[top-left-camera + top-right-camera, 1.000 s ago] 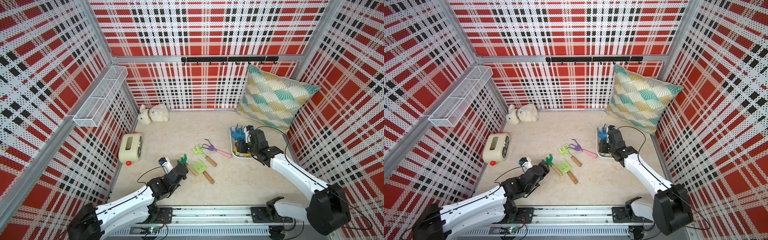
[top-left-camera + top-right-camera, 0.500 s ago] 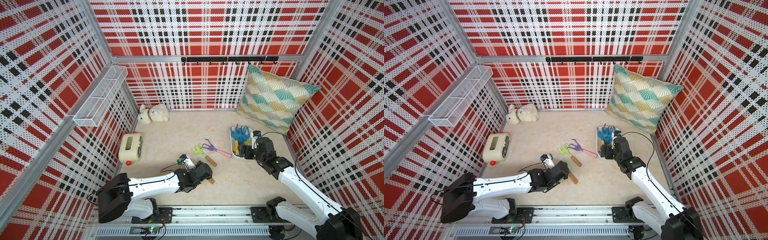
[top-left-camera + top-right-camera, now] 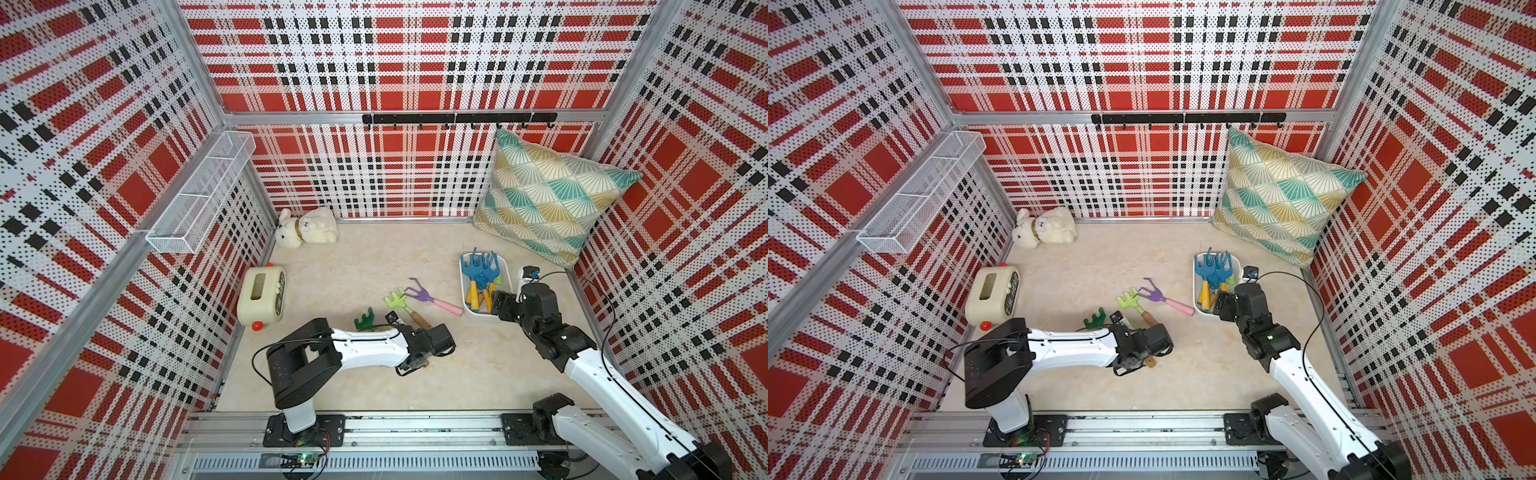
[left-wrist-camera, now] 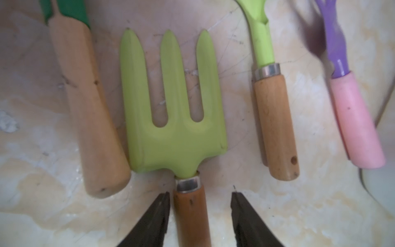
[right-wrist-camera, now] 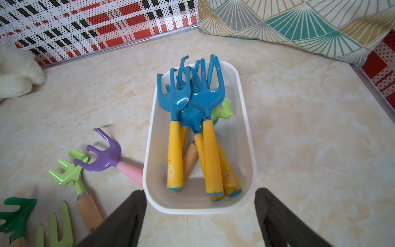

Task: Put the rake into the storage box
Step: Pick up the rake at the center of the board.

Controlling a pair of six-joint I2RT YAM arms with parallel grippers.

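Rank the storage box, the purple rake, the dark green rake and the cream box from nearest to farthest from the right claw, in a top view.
1. storage box, its near end right at the right claw.
2. purple rake, on the floor just left of the box.
3. dark green rake, farther left.
4. cream box, by the left wall.

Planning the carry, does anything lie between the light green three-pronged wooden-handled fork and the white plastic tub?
Yes. Between that fork and the tub, a light green wooden-handled rake and a purple rake with a pink handle lie on the floor. The right gripper sits at the tub's near end.
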